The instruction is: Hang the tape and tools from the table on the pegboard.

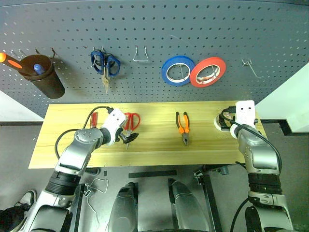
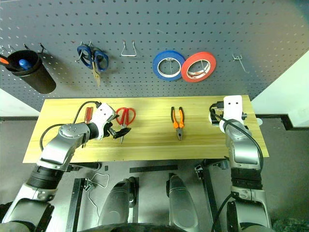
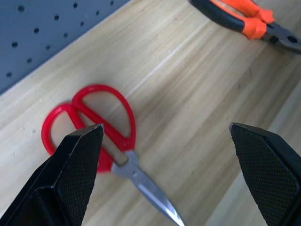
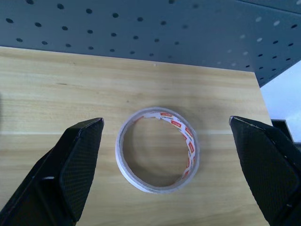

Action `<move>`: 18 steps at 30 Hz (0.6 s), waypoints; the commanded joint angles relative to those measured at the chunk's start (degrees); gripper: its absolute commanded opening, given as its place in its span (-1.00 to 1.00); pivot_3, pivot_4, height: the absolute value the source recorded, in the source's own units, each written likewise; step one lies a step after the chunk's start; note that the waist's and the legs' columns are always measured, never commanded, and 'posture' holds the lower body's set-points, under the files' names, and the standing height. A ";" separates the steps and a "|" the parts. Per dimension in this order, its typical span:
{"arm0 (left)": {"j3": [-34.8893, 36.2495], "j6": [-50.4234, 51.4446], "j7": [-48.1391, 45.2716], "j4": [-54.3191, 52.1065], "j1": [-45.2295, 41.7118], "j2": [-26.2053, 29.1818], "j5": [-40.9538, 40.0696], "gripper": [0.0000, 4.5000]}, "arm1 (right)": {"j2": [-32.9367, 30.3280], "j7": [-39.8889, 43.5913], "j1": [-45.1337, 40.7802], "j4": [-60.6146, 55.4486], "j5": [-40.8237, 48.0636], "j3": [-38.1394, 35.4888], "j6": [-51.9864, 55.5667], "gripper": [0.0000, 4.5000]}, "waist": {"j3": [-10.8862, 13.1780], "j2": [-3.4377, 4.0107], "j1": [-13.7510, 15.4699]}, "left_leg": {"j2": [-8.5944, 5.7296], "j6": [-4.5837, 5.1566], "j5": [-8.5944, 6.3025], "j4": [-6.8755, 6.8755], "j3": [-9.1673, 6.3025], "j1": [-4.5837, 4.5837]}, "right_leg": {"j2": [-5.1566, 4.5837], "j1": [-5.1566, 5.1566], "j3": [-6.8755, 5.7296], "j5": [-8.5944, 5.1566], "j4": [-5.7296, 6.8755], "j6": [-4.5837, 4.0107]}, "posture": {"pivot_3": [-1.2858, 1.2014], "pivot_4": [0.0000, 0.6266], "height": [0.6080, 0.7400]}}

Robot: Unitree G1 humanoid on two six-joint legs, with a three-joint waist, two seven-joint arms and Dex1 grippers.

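Lying flat on the tabletop [image 1: 154, 145], the tape roll [image 4: 157, 149] and red-handled scissors [image 3: 96, 125] could be pushed aside by the spread left gripper [image 3: 167, 176] and right gripper [image 4: 167, 174].

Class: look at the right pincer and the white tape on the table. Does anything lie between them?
Nothing visible does. The open right pincer points straight at the tape, which lies flat on bare table between its two fingers' line of approach.

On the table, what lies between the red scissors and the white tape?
The pliers, seen in the left eye view between the red scissors and tape.
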 commanded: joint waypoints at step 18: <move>-3.18 -0.11 -9.78 -6.49 0.85 4.32 -1.85 0.99 | -2.31 7.83 -6.90 9.38 1.26 2.15 -6.47 1.00 | 0.37 0.01 -0.13 | 0.01 0.00 0.00 0.02 0.00 -0.01 | 0.00 -0.03 0.02 0.00 0.02 0.00 | 0.07 0.08 0.72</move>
